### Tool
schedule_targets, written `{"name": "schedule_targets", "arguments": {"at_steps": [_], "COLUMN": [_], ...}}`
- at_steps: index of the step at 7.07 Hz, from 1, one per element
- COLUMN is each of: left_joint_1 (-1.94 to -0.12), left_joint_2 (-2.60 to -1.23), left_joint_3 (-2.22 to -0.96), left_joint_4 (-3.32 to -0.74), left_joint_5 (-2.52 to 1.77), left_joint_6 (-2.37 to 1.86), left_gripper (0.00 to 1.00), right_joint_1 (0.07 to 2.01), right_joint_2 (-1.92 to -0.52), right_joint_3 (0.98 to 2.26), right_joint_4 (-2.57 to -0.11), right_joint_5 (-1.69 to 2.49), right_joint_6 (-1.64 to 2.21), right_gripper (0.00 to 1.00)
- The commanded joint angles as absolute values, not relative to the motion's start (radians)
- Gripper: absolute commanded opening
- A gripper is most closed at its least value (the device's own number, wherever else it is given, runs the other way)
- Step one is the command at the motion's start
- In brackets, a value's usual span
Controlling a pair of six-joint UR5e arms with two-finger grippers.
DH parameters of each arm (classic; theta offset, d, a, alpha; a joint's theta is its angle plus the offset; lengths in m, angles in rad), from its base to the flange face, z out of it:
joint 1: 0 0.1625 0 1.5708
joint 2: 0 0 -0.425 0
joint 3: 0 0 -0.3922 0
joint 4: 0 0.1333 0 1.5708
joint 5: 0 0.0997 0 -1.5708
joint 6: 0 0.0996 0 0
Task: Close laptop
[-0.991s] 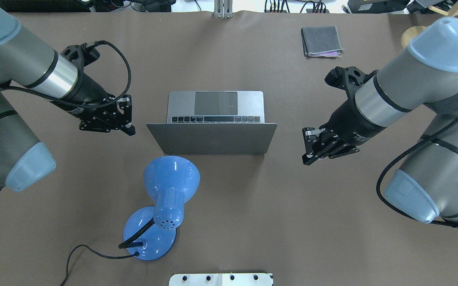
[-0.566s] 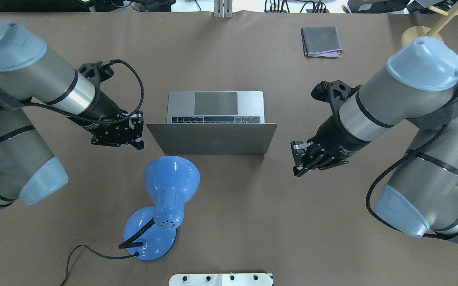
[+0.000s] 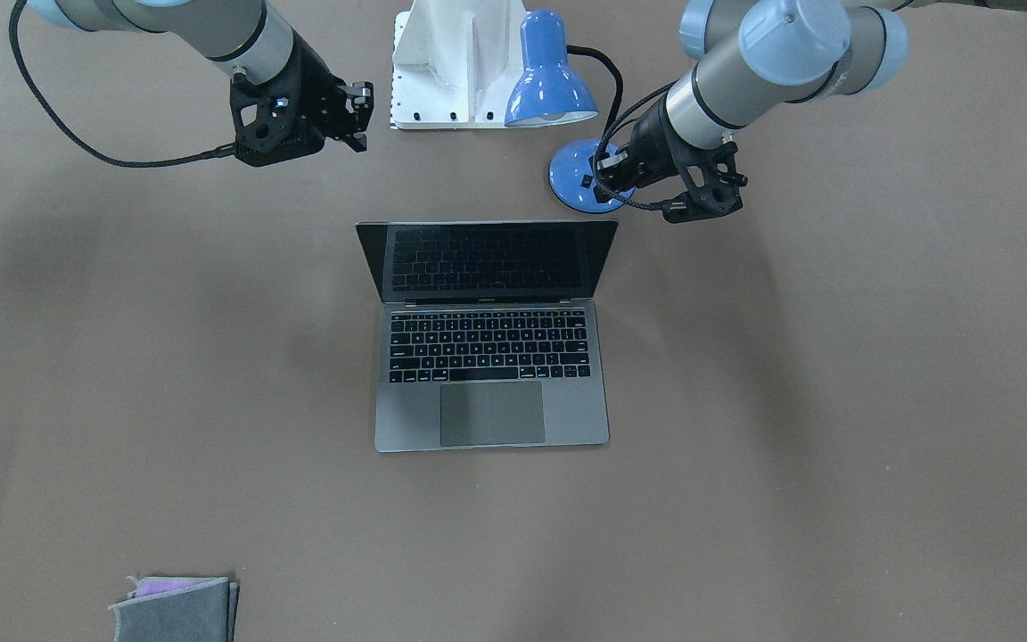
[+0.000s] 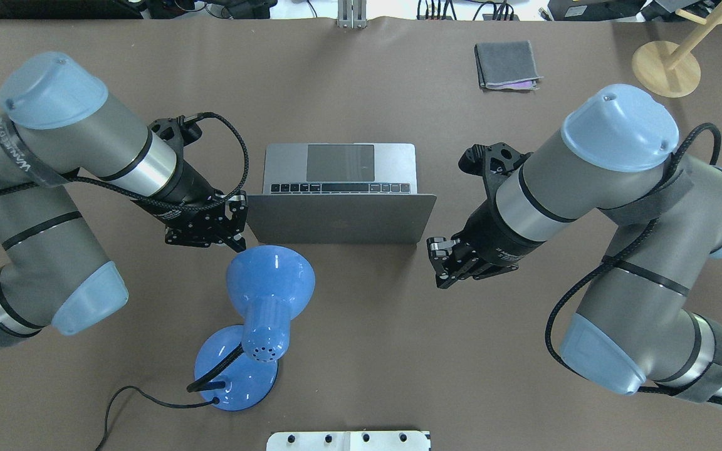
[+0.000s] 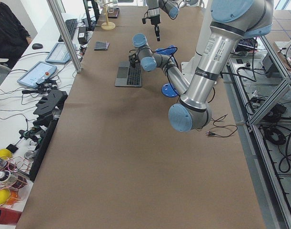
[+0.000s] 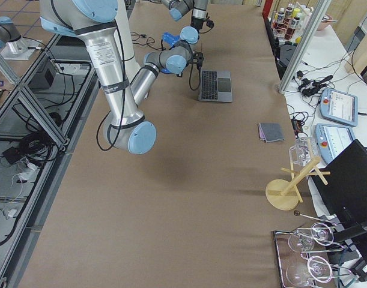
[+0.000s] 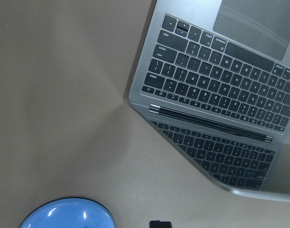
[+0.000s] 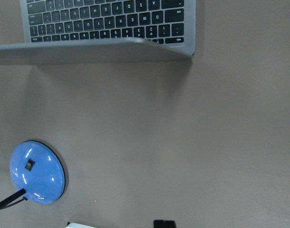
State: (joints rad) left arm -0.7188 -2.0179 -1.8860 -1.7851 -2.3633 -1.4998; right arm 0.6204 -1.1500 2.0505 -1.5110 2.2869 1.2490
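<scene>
Left gripper pinched closed on nothing, hanging by the lid's left edge, next to the blue lamp | right gripper closed too, empty, near the lid's right corner | laptop open mid-table, lid raised, its back facing me, screen dark

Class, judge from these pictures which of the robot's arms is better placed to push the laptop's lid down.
Left, probably. The left claw hangs right beside the left edge of the raised lid of the laptop. The right claw stands farther off, behind the lid's other corner, with bare table between.
</scene>
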Motion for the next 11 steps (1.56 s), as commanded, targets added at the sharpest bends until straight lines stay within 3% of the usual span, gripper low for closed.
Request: {"name": "schedule_targets", "arguments": {"at_steps": [1,4,6,9,11], "left_joint_1": [-0.704,-0.698,-0.698,-0.703,-0.709], "left_joint_2": [-2.037,-2.086,-2.112,-2.157,-2.236], "left_joint_3": [-1.861,-1.809,-1.769,-1.720,-1.590], "left_joint_4": [-1.787,-1.814,-1.836,-1.839,-1.892], "left_joint_5": [-2.361,-2.345,-2.345,-2.315,-2.289], "left_joint_6": [-1.506,-1.505,-1.505,-1.497,-1.497], "left_gripper": [0.00,0.00,0.00,0.00,0.00], "right_joint_1": [0.615,0.632,0.656,0.721,0.744], "right_joint_2": [-1.106,-1.078,-1.025,-0.950,-0.943], "right_joint_3": [2.010,1.979,1.835,1.744,1.727], "right_joint_4": [-1.511,-1.505,-1.351,-1.344,-1.342], "right_joint_5": [2.261,2.203,2.180,2.181,2.181], "right_joint_6": [1.250,1.243,1.252,1.261,1.258], "right_gripper": [0.00,0.00,0.00,0.00,0.00]}}
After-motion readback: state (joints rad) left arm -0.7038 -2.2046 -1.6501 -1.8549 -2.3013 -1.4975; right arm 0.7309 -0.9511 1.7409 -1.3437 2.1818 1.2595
